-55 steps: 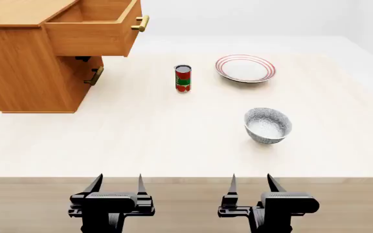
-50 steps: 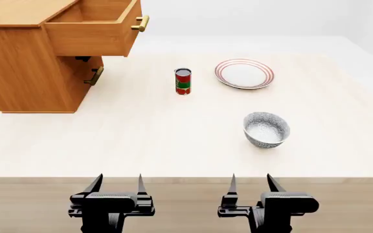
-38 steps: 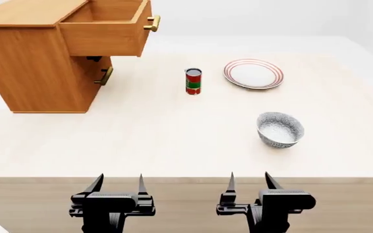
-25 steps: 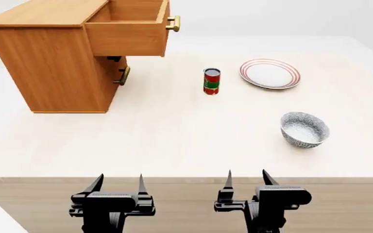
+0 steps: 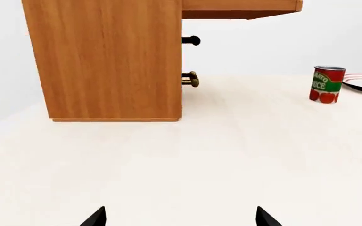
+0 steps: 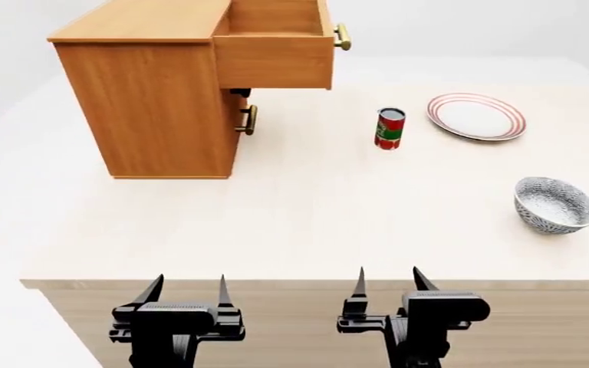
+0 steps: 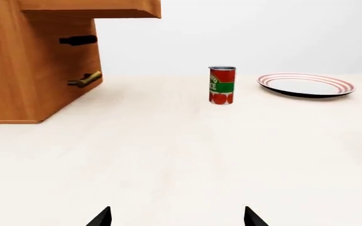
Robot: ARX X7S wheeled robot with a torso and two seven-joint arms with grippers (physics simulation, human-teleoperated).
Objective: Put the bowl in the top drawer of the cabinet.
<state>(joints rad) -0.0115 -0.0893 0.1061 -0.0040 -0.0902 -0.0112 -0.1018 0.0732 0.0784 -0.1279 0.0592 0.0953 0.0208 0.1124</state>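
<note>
Both grippers, left gripper point(image 6: 185, 290) and right gripper point(image 6: 386, 284), spread wide, empty. Speckled blue-grey ceramic bowl point(image 6: 554, 205) far right of orange-brown wooden cabinet point(image 6: 162, 100); pulled-out top drawer point(image 6: 274, 46) ready. Right arm should likely approach rim from above.

A red and green can point(image 6: 389, 128) is standing upright on the pale bench point(image 6: 305, 222) in front of me. A flat white plate point(image 6: 475, 116) with red rim rings is lying near it, apart from the can.

Both claws, left point(image 6: 185, 290) and right point(image 6: 386, 284), hover side by side, fingers spread apart, holding nothing.
</note>
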